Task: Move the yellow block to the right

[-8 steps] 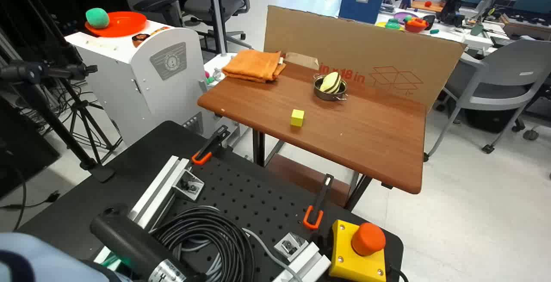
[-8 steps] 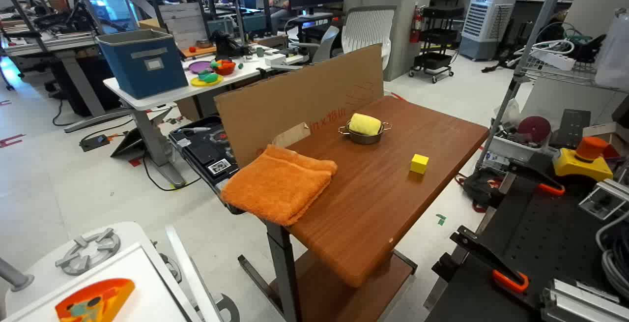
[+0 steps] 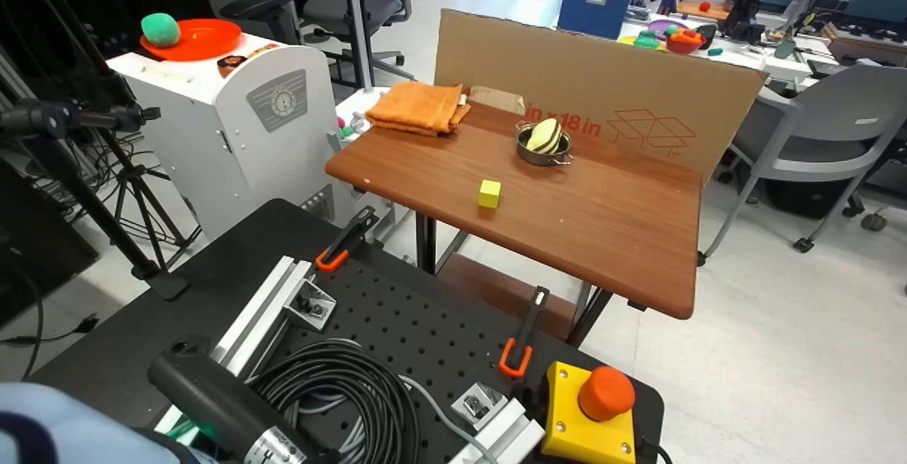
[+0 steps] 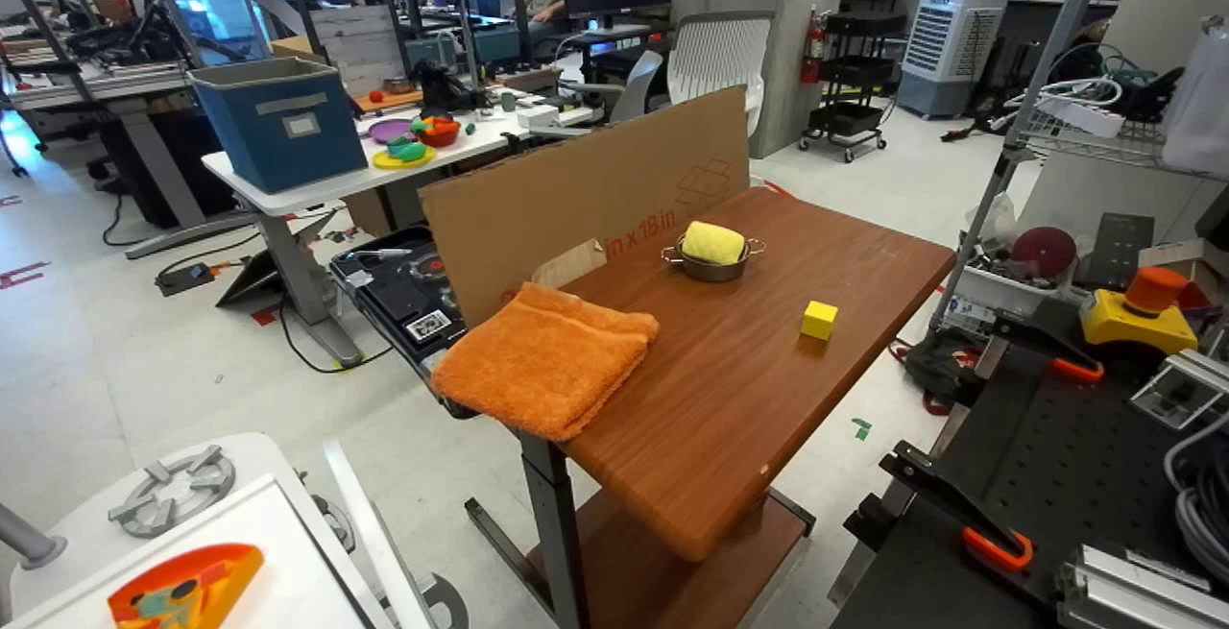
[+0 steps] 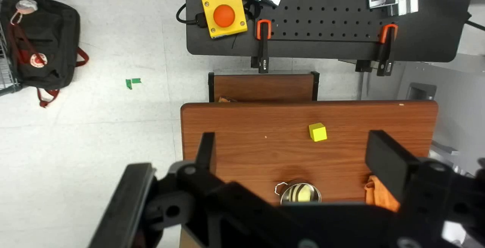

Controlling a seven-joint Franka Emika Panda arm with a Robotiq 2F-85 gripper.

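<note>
The counter [image 3: 602,237] looks like grained wood, smooth with a faint gloss. Along one long edge runs matt cardboard [image 3: 510,60]. Near that edge the pot [image 4: 710,272] is smooth, shiny metal. At a corner on that edge, the cloth [image 4: 547,360] has a rough, fuzzy pile. Near the opposite long edge, the yellow block [image 4: 819,321] has smooth faces; plastic or painted wood, I cannot tell.

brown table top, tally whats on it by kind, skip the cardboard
Yellow block: 1
Folded orange cloth: 1
Metal pot: 1
Striped yellow object, sitting in the pot: 1
Total: 4
</note>
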